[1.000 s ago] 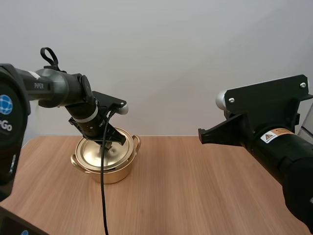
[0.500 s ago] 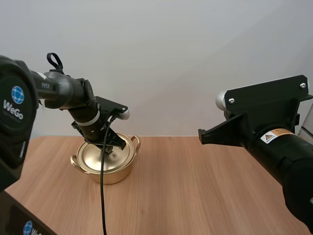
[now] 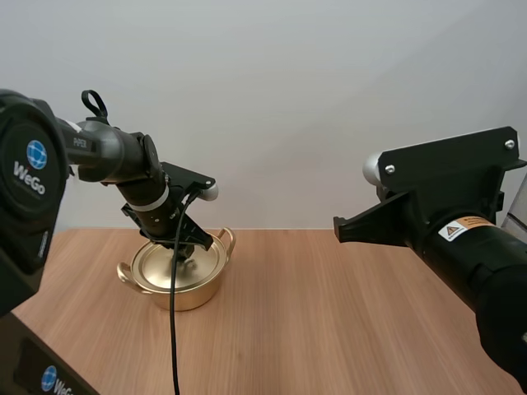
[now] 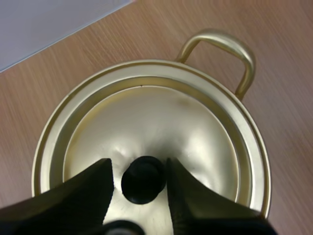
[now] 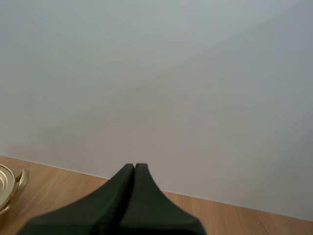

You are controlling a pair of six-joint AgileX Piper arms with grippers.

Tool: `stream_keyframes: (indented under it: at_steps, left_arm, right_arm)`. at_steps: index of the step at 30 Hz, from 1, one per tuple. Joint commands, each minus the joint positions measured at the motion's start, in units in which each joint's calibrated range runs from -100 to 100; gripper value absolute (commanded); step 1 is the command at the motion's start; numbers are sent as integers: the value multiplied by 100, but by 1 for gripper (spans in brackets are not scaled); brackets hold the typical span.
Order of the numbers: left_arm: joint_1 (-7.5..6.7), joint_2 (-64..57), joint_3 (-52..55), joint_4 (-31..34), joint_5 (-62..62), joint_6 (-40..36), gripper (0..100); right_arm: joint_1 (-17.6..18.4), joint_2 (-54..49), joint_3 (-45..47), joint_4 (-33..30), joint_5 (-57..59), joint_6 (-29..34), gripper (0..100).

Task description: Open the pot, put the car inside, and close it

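A gold pot (image 3: 183,290) stands on the wooden table at the left with its gold lid (image 3: 165,262) lying flat on it. My left gripper (image 3: 188,248) reaches down onto the lid's middle. Seen from the left wrist, its two fingers (image 4: 140,164) flank the black knob (image 4: 143,180) of the lid (image 4: 161,112) and are opening around it. One pot handle (image 4: 222,44) sticks out beyond the rim. My right gripper (image 5: 133,167) is shut as one dark wedge, held up in the air with nothing in it. The pot's rim (image 5: 7,186) lies off to its side.
The wooden table (image 3: 329,313) stretches bare from the pot to the right edge. My right arm (image 3: 445,218) hangs high over the table's right side. A plain light wall stands behind the table.
My left gripper has come down a little and opened wider over the lid, which now sits lower and flatter on the pot. The right arm has not moved.
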Motion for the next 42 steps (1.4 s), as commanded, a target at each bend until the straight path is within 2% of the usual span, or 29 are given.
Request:
stream_keyframes:
  at_steps: [1,2,3,15,24,27,30,37,42]
  left_arm:
    - [1,-10,-43,-45,37,-5,90]
    - [1,-10,-76,-56,71,-5,97]
    - [1,-19,-120,-56,120,-5,100]
    - [1,-500,-482,74,156,-25,100]
    - [1,-1949,-1070,157,326,-291,98]
    - [1,-2570,-1101,157,326,-569,59]
    - [1,-3216,-1101,61,529,-578,0]
    - [1,-4680,-1088,-615,521,-1399,0]
    - [1,-5750,-585,-878,-245,-1481,0]
  right_arm:
    - [-1,-2,3,3,14,1,0]
    - [-1,-2,3,3,14,1,0]
    - [-1,-2,3,3,14,1,0]
    - [-1,-2,3,3,46,1,0]
    - [-1,10,3,3,46,1,0]
    - [-1,10,3,3,46,1,0]
    - [-1,10,3,3,46,1,0]
    - [-1,10,3,3,46,1,0]
    - [-1,10,3,3,46,1,0]
